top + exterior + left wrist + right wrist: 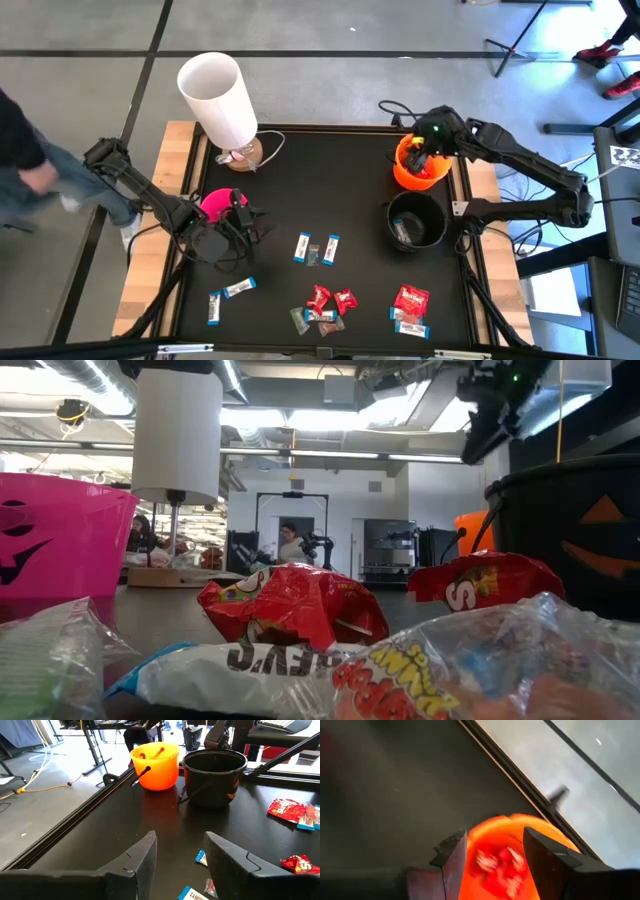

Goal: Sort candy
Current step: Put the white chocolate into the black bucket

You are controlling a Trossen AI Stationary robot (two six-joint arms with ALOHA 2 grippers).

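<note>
We hold the right gripper (490,860) over the orange bowl (420,168), fingers apart and empty; red candy lies inside, apparently. The left gripper (180,857) waits open by the pink bowl (218,205). Most candy (325,303) remains on the table (300,180).

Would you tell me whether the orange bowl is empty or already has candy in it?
It holds candy: the right wrist view shows red wrapped sweets inside the orange bowl, seen between the open right gripper.
</note>
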